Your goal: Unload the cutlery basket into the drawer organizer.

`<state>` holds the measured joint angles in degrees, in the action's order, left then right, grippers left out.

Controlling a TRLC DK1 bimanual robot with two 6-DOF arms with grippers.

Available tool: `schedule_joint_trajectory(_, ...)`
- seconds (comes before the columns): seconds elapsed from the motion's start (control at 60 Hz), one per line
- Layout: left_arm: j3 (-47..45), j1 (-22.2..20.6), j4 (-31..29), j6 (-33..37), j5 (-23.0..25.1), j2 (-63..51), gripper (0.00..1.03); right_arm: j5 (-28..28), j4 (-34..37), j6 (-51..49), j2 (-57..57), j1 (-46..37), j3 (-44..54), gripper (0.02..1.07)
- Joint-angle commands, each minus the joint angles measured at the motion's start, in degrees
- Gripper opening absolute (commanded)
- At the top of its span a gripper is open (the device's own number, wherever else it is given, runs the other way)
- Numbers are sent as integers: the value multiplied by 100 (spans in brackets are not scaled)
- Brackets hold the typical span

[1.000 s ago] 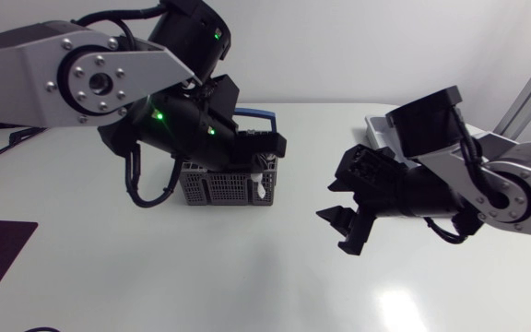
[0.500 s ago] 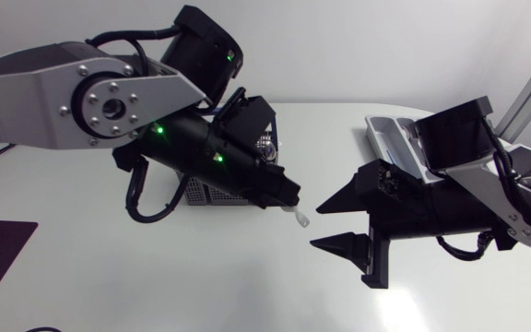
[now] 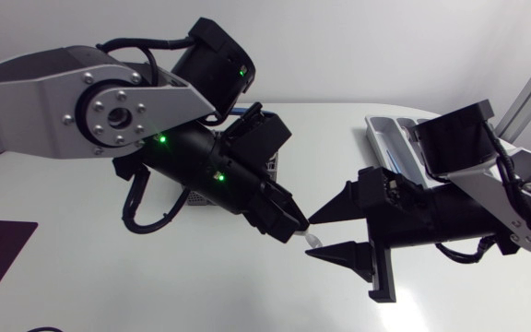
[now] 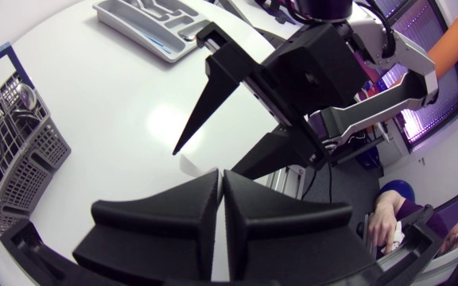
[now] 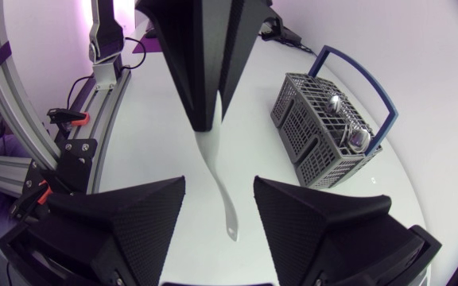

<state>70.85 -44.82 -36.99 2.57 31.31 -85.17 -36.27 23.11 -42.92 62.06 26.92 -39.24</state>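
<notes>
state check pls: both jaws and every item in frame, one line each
Left jaws: shut on the utensil.
Right jaws: open, either side of the utensil's free end, apparently not touching it.
Utensil: white, off the table, held at one end.
Basket: upright on the table, spoons inside.
Organizer: on the table, some cutlery in it.

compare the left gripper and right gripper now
The left gripper has its jaws shut on a white utensil; the right gripper has its jaws wide open. The left gripper holds the utensil, while the right gripper only straddles its free end without touching. Both are matte black, tips facing.
</notes>
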Motion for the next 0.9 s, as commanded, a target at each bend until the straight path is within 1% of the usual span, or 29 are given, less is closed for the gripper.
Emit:
schedule_joint_trajectory(0.0, -142, -45, -45, 165, 95, -123, 4, -82, 79, -121, -10, 51, 163, 49)
schedule_joint_trajectory(0.1, -133, -45, -54, 165, 103, -141, 4, -99, 79, -156, -10, 51, 136, 38)
schedule_joint_trajectory(0.283, -133, -62, -62, 165, 147, -141, 4, -126, 88, -147, 16, 68, 84, 38)
schedule_joint_trajectory(0.3, -142, -62, -62, 165, 147, -141, 4, -126, 88, -156, 25, 77, 84, 37)
schedule_joint_trajectory(0.35, -142, -53, -62, 174, 174, -141, 4, -135, 70, -147, 34, 77, 84, 29)
schedule_joint_trajectory(0.433, -142, -62, -62, 174, 200, -141, 4, -135, 70, -138, 52, 86, 75, 24)
schedule_joint_trajectory(0.483, -133, -53, -62, 174, 200, -141, 4, -135, 70, -138, 52, 86, 66, 18)
schedule_joint_trajectory(0.633, -150, -53, -62, 191, 200, -141, 4, -135, 97, -129, 60, 86, 31, 11)
schedule_joint_trajectory(0.667, -150, -45, -62, 200, 200, -149, 4, -135, 97, -129, 60, 86, 22, 8)
schedule_joint_trajectory(0.883, -168, -9, -45, 200, 200, -149, 4, -135, 211, -129, 78, 86, 48, 8)
